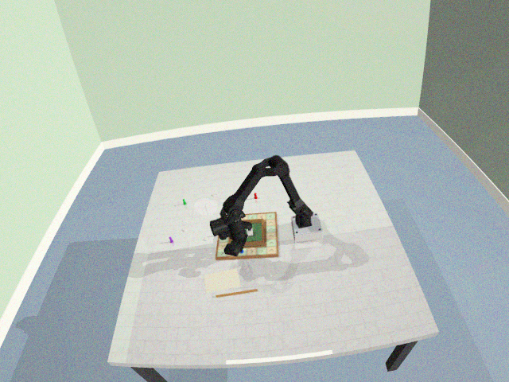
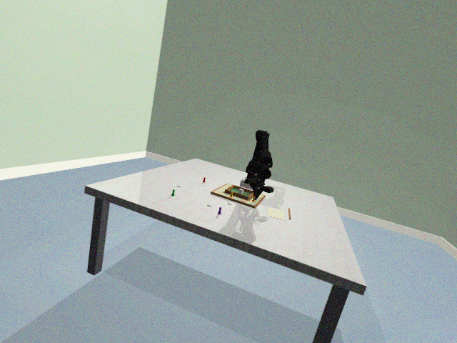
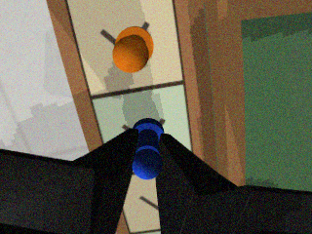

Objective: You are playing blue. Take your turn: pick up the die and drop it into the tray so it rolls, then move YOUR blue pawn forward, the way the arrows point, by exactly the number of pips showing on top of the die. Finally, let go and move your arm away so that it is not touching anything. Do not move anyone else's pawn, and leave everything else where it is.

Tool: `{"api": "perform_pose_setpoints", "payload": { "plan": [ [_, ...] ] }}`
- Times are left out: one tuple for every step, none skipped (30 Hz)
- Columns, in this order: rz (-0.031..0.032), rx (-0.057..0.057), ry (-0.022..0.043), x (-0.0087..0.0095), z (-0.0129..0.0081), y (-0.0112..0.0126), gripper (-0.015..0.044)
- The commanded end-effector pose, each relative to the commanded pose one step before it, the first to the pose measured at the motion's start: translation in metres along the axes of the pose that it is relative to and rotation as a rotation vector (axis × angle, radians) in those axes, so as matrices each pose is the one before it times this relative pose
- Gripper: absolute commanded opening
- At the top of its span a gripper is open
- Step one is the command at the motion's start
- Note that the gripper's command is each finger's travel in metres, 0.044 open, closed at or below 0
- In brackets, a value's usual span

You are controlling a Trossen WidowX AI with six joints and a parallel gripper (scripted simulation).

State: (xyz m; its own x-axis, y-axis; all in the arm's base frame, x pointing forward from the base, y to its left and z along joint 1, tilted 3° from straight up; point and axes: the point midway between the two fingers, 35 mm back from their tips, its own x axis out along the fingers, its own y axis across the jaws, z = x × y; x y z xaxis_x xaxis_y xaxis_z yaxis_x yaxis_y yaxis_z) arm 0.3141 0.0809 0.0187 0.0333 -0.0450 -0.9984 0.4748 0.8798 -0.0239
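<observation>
My gripper (image 3: 147, 140) (image 2: 255, 196) is shut on the blue pawn (image 3: 147, 163) (image 1: 241, 251). The pawn is upright between the fingertips, over a pale green square of the board (image 3: 74, 73) (image 1: 246, 258); whether its base touches the square is unclear. An orange pawn (image 3: 132, 54) (image 2: 253, 199) stands on the adjoining cream square, just ahead of the fingers in the wrist view. The white die (image 1: 250, 231) (image 2: 241, 191) lies in the green-floored tray (image 1: 264, 234) (image 3: 278, 107); its pips cannot be read. The arrow under the blue pawn is mostly hidden.
A yellow pawn (image 2: 231, 194) stands on the board. Green (image 1: 184, 201) (image 2: 173, 192), purple (image 1: 171, 239) (image 2: 219, 211) and red (image 1: 255, 196) (image 2: 203, 179) pawns stand off it. A cream pad (image 1: 222, 281) (image 2: 275, 213) and a pencil (image 1: 236, 293) (image 2: 289, 214) lie near the board.
</observation>
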Motion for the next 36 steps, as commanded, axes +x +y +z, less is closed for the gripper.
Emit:
{"api": "perform_pose_setpoints", "payload": {
  "plan": [
    [0.00926, -0.0018, -0.00616, -0.01699, 0.00338, 0.00444, 0.0000],
    [0.00046, 0.0000, -0.00030, -0.00574, 0.00064, 0.00087, 0.0000],
    [0.00045, 0.0000, -0.00029, -0.00578, 0.00055, 0.00079, 0.0000],
    [0.00045, 0.0000, -0.00028, -0.00582, 0.00046, 0.00070, 0.0000],
    [0.00044, 0.0000, -0.00027, -0.00586, 0.00037, 0.00061, 0.0000],
    [0.00042, 0.0000, -0.00025, -0.00589, 0.00028, 0.00052, 0.0000],
    [-0.00016, 0.0000, 0.00014, -0.00575, 0.00024, 0.00030, 0.0000],
    [-0.00017, 0.0000, 0.00015, -0.00579, 0.00015, 0.00021, 0.0000],
    [-0.00017, 0.0000, 0.00016, -0.00582, 0.00006, 0.00012, 0.0000],
    [-0.00018, 0.0000, 0.00017, -0.00584, -0.00003, 0.00003, 0.0000],
    [-0.00019, 0.0000, 0.00018, -0.00586, -0.00012, -0.00006, 0.0000],
    [-0.00020, 0.0000, 0.00019, -0.00588, -0.00021, -0.00015, 0.0000],
    [-0.00021, 0.0000, 0.00020, -0.00589, -0.00030, -0.00024, 0.0000],
    [-0.00022, 0.0000, 0.00020, -0.00590, -0.00039, -0.00034, 0.0000],
    [-0.00023, 0.0000, 0.00021, -0.00591, -0.00048, -0.00043, 0.0000],
    [-0.00024, 0.0000, 0.00022, -0.00592, -0.00057, -0.00052, 0.0000],
    [-0.00025, 0.0000, 0.00023, -0.00591, -0.00066, -0.00061, 0.0000],
    [-0.00026, 0.0000, 0.00024, -0.00591, -0.00075, -0.00071, 0.0000],
    [-0.00022, 0.0000, 0.00020, -0.00475, -0.00066, -0.00064, 0.0000],
    [-0.00013, 0.0000, 0.00012, -0.00285, -0.00043, -0.00041, 0.0000],
    [-0.00005, 0.0000, 0.00004, -0.00095, -0.00015, -0.00014, 0.0000],
    [0.00000, 0.0000, 0.00000, 0.00000, 0.00000, 0.00000, 0.0000],
    [0.00000, 0.0000, 0.00000, 0.00000, 0.00000, 0.00000, 0.0000],
    [0.00000, 0.0000, 0.00000, 0.00000, 0.00000, 0.00000, 0.0000],
    [-0.00002, -0.0002, 0.00007, 0.00024, -0.00055, -0.00004, 0.0000],
    [-0.00006, -0.0005, 0.00020, 0.00073, -0.00165, -0.00013, 0.0000],
    [-0.00010, -0.0009, 0.00033, 0.00122, -0.00274, -0.00023, 0.0000],
    [-0.00013, -0.0011, 0.00040, 0.00151, -0.00335, -0.00032, 0.0000],
    [-0.00014, -0.0011, 0.00039, 0.00153, -0.00335, -0.00037, 0.0000],
    [-0.00014, -0.0011, 0.00039, 0.00156, -0.00335, -0.00041, 0.0000],
    [-0.00015, -0.0011, 0.00039, 0.00158, -0.00335, -0.00045, 0.0000],
    [-0.00016, -0.0011, 0.00038, 0.00160, -0.00335, -0.00050, 0.0000],
    [-0.00016, -0.0011, 0.00038, 0.00163, -0.00334, -0.00054, 0.0000],
    [-0.00015, -0.0009, 0.00037, 0.00164, -0.00333, -0.00058, 0.0000],
    [0.00000, 0.0003, 0.00031, 0.00166, -0.00336, -0.00062, 0.0000],
    [0.00000, 0.0003, 0.00031, 0.00169, -0.00336, -0.00067, 0.0000]
  ]
}}
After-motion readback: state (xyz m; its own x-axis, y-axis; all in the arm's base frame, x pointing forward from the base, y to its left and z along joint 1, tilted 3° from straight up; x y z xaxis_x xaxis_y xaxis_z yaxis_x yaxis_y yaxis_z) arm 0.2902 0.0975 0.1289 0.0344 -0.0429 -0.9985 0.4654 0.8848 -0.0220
